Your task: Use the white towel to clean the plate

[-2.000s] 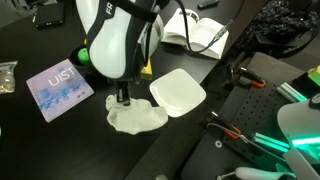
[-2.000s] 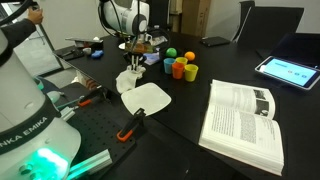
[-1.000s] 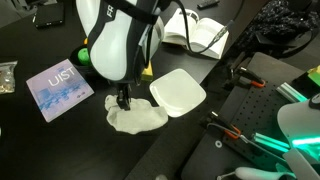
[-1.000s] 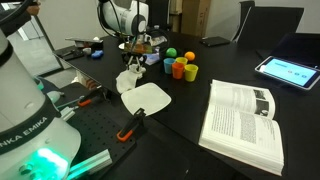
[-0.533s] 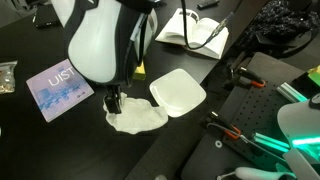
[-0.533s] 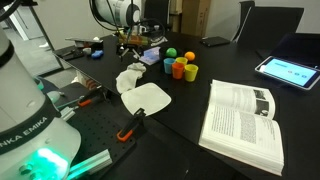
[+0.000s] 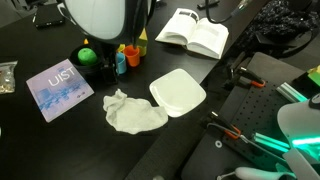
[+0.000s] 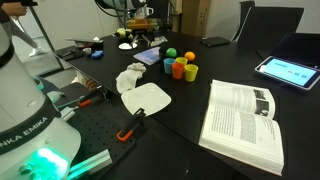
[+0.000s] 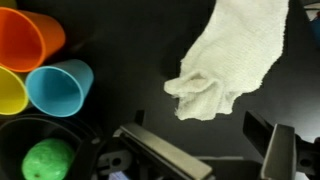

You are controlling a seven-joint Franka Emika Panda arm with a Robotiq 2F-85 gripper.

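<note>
Black table (image 7: 60, 150) | white towel (image 7: 135, 113) lies loose, just beside the plate (image 7: 180, 90), not on it | gripper (image 9: 198, 135) has let go, jaws wide, and gone up, away from the plate | no more wiping, I think, without a new grab

The white towel (image 7: 135, 112) lies crumpled on the dark tabletop (image 7: 60, 140), an off-white cloth with wrinkled folds and one bunched, raised end, shown close in the wrist view (image 9: 235, 55). The plate (image 7: 178, 91), white, square with rounded corners and bare, rests flat just right of it; whether their edges touch cannot be told (image 8: 130, 78) (image 8: 147, 99)
</note>
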